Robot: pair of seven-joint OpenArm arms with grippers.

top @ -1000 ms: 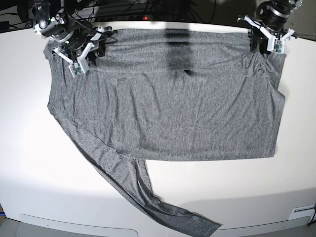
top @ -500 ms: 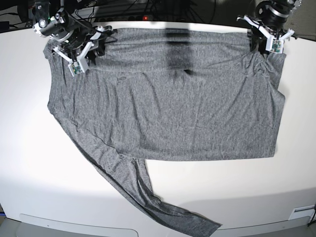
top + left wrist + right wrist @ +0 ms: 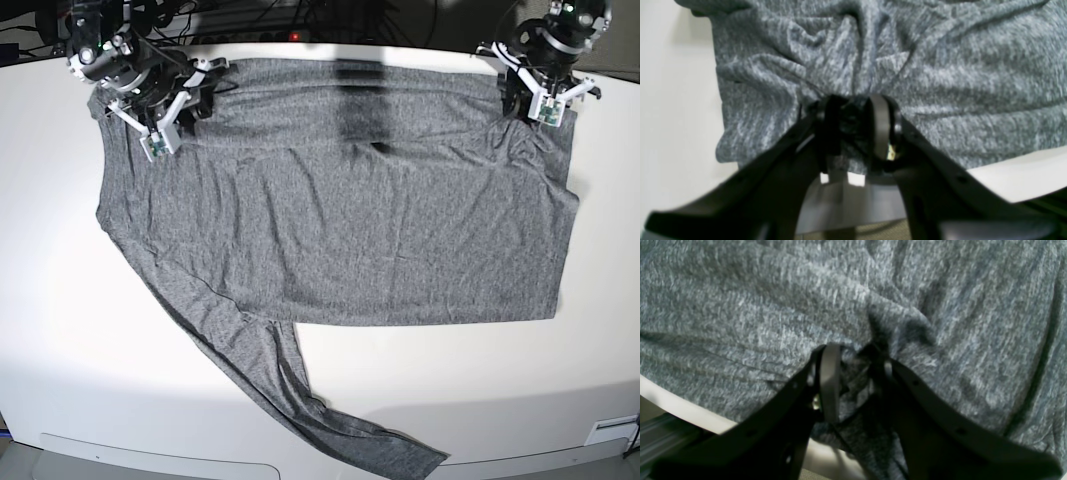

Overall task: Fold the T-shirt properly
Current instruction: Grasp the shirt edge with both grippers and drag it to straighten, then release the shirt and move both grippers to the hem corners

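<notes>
Both arms' fingers (image 3: 853,130) (image 3: 853,383) pinch bunched T-shirt (image 3: 340,220) edge between them, apparently to draw a fold across the surface (image 3: 60,300).

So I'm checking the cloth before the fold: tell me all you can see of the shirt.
The shirt is mottled dark-grey knit, plain, soft and wrinkled. It lies spread flat on the white table, one long sleeve trailing toward the near edge. At the far edge, the left gripper and the right gripper each pinch a bunch of its fabric.
</notes>
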